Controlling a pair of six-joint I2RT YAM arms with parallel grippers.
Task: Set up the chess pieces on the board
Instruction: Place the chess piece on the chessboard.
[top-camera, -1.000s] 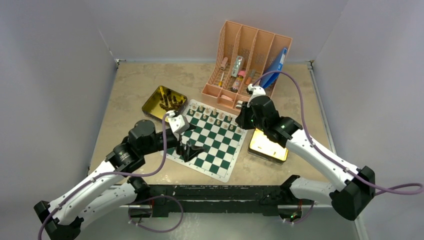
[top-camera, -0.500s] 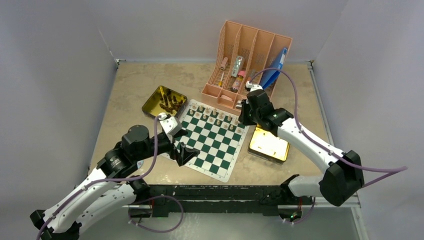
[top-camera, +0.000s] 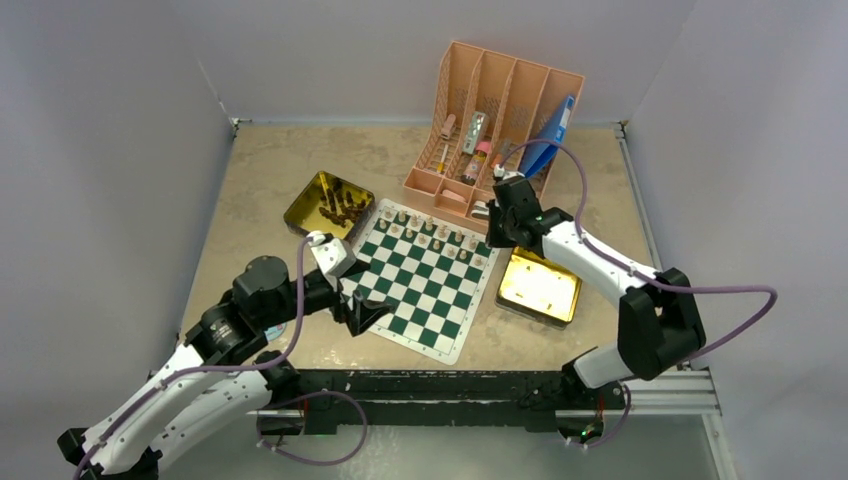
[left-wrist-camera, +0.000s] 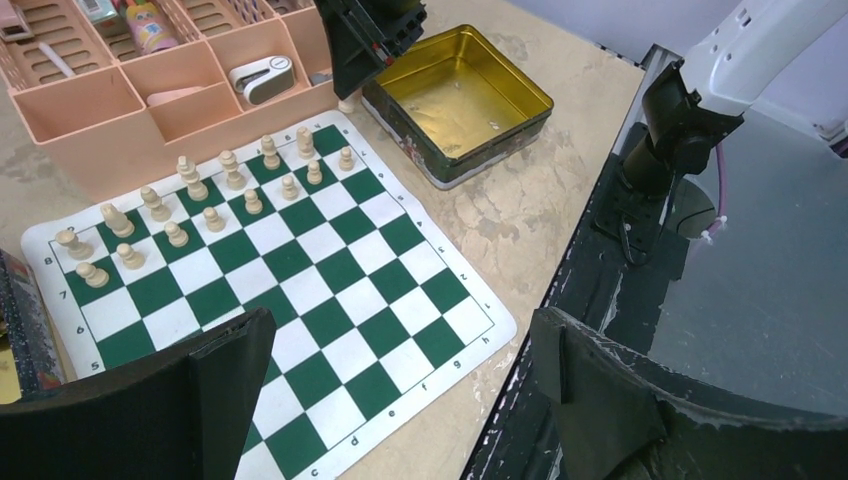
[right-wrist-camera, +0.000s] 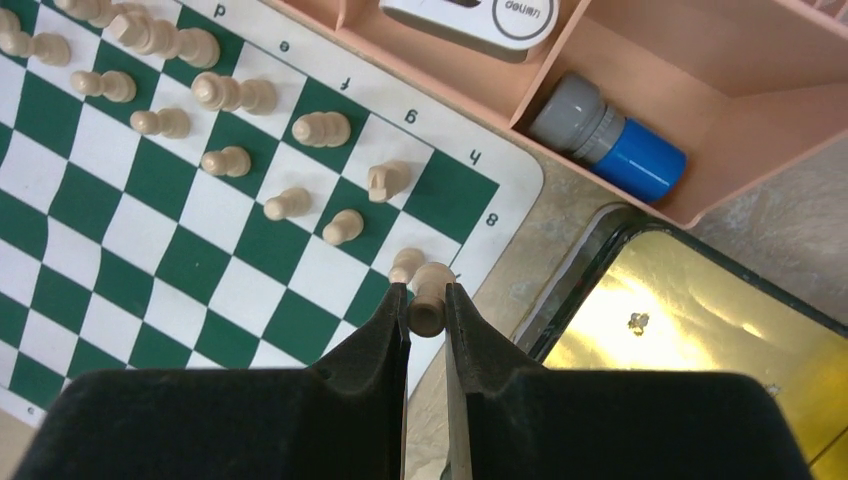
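Note:
The green-and-white board (top-camera: 420, 298) lies mid-table. Several pale tan chess pieces (top-camera: 428, 230) stand in its two far rows, also seen in the left wrist view (left-wrist-camera: 200, 195) and the right wrist view (right-wrist-camera: 215, 92). My right gripper (top-camera: 497, 222) (right-wrist-camera: 427, 297) is shut on one pale tan piece (right-wrist-camera: 427, 300), held just over the board's far right corner by the "8" mark. My left gripper (top-camera: 358, 308) (left-wrist-camera: 400, 335) hangs open over the board's near left edge, nothing between its fingers. Dark brown pieces (top-camera: 345, 208) lie in the left gold tin (top-camera: 300, 215).
A second gold tin (top-camera: 540, 285) (left-wrist-camera: 455, 95) (right-wrist-camera: 700, 330) lies open and bare right of the board, next to my right gripper. A pink desk organiser (top-camera: 490, 130) (left-wrist-camera: 130, 100) with markers, a blue-capped tube (right-wrist-camera: 610, 140) and a blue folder stands just behind the board.
My right arm has swung its elbow in while the gripper stays over the board's far right corner with the piece. My left gripper has drawn back toward the near left, still open.

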